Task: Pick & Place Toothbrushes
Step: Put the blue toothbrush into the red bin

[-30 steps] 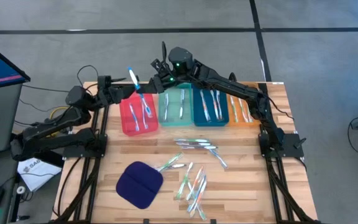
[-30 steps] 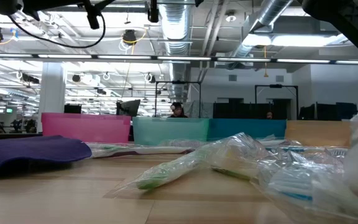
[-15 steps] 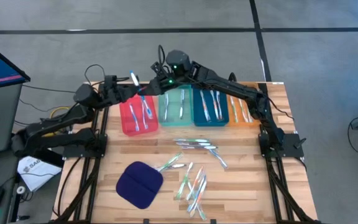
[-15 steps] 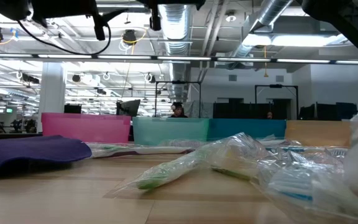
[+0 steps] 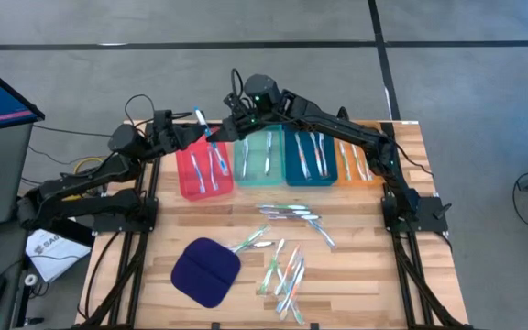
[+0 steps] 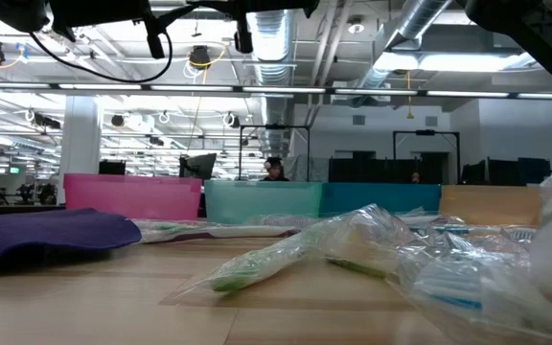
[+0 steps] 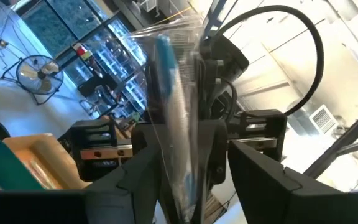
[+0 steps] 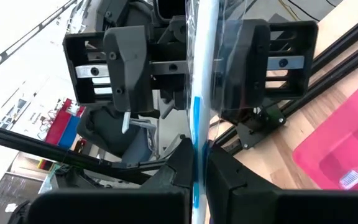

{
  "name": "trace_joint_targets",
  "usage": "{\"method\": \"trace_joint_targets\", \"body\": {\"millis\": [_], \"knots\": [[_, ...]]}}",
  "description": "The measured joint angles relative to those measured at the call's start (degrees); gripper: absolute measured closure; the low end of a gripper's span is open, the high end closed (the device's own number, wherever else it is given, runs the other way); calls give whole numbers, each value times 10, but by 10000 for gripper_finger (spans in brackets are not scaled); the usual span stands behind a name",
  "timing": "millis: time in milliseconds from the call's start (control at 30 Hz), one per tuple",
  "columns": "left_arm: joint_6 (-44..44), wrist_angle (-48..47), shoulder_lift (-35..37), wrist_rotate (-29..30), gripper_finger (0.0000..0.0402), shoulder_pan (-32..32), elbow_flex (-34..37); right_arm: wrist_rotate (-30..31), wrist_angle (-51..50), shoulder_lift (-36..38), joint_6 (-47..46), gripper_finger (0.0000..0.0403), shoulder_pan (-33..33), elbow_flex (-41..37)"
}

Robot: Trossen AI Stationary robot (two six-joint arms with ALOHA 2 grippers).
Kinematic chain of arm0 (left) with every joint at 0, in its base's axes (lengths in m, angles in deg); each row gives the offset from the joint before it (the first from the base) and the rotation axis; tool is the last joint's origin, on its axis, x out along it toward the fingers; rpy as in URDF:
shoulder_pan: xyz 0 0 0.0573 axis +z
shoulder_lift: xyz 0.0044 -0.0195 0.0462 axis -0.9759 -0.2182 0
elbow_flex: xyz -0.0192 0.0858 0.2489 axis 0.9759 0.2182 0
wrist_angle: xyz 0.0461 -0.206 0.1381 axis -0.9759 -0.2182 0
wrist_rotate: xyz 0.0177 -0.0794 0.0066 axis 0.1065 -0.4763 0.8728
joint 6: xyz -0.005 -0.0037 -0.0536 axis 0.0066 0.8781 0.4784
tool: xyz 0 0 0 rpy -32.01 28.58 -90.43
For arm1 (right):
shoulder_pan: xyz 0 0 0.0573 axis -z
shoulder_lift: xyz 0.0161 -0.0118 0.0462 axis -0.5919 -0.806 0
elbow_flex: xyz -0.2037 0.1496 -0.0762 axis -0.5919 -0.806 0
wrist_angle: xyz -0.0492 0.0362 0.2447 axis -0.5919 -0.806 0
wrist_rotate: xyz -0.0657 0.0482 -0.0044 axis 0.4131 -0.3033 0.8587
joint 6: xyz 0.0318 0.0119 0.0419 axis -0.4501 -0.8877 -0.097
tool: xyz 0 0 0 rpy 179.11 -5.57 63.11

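A wrapped toothbrush with a blue head is held roughly level in the air above the red tray's far left corner. My right gripper is shut on it. My left gripper is open, one finger on each side of the same toothbrush. More toothbrushes lie in the red tray, the teal tray, the blue tray and the orange tray. Several wrapped ones lie loose on the table. My right gripper pinches the toothbrush handle between its two fingers, coming from the table's right side, roughly level. The toothbrush is lifted clear and held roughly level. My left gripper's fingers stand close beside the wrapper; whether they touch it I cannot tell.
A dark blue pad lies at the near left of the table. A heap of wrapped toothbrushes lies beside it and fills the foreground of the low view. The four trays line the far edge.
My left gripper has moved toward the table's right, up to the toothbrush held by my right gripper, so that its fingers now stand around it. The toothbrush stays in the air above the red tray's far left corner.
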Motion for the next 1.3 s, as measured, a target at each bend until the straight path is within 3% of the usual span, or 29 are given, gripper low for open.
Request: {"method": "trace_joint_targets", "body": {"millis": [200,433,900,1133,1300], "knots": [[11,-2,0,0,253,0,0,0,0,0,0,393,0,0],[17,-5,0,0,382,0,0,1,2,0,6,390,0,1],[49,-7,2,1,383,2,0,-1,11,0,28,251,8,1],[90,-30,2,1,383,24,0,-41,3,0,28,186,18,1],[112,-97,3,-18,383,59,-2,-73,2,0,28,163,26,0]]}}
